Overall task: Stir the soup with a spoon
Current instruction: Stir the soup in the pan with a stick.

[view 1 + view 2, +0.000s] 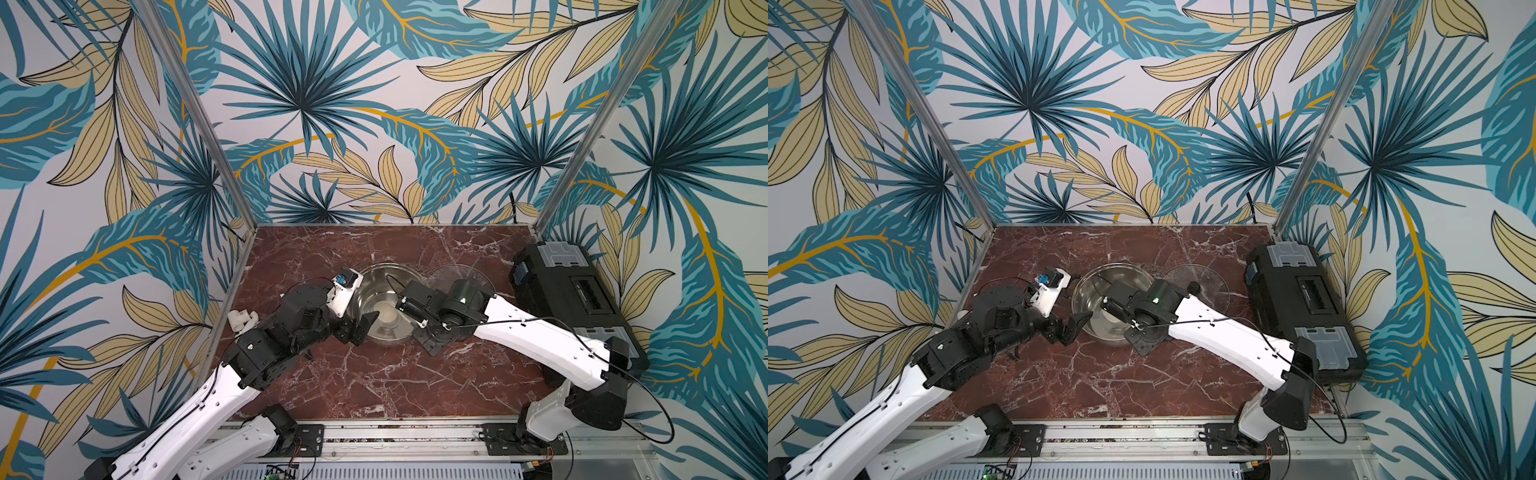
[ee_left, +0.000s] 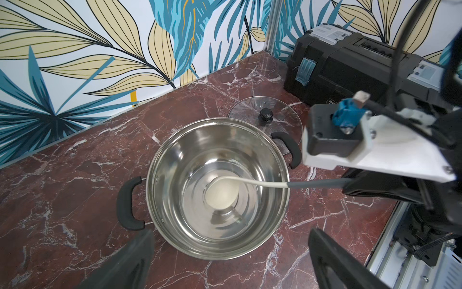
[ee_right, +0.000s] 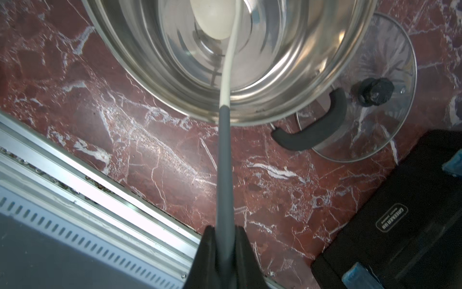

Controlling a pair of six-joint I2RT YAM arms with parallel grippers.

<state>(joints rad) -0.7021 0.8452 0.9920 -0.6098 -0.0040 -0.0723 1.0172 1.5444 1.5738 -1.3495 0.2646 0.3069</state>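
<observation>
1. The right tool [image 3: 225, 240] is clamped on the grey handle end of the spoon [image 3: 225, 155]. The spoon's long axis runs from that grip up over the near rim of the stainless-steel pot [image 2: 175, 155] and slopes down inside. The cream bowl [image 2: 221, 192] lies at the pot's bottom, near the middle.
2. The coming stir seems to turn on this: the bowl sits ahead of and below the right tool, and the handle crosses the rim close to where grey meets cream. A sweep would likely need the handle to swing about that rim crossing without levering the pot.
3. The left tool [image 2: 230, 252] stands wide open and empty, just beside the pot on its own side of the table [image 1: 374, 374]. Its fingers [image 2: 130, 260] are not touching the pot. The right arm alone carries the spoon, so it is the nearer one for stirring.
4. No soup can be made out; the pot's inside looks bare and shiny, and reflections make the floor hard to read.
5. In both top views the right arm covers most of the spoon. Whether the bowl touches the bottom cannot be told.
6. The glass lid [image 2: 265, 117] lies flat beside the pot, partly under one black handle.
</observation>
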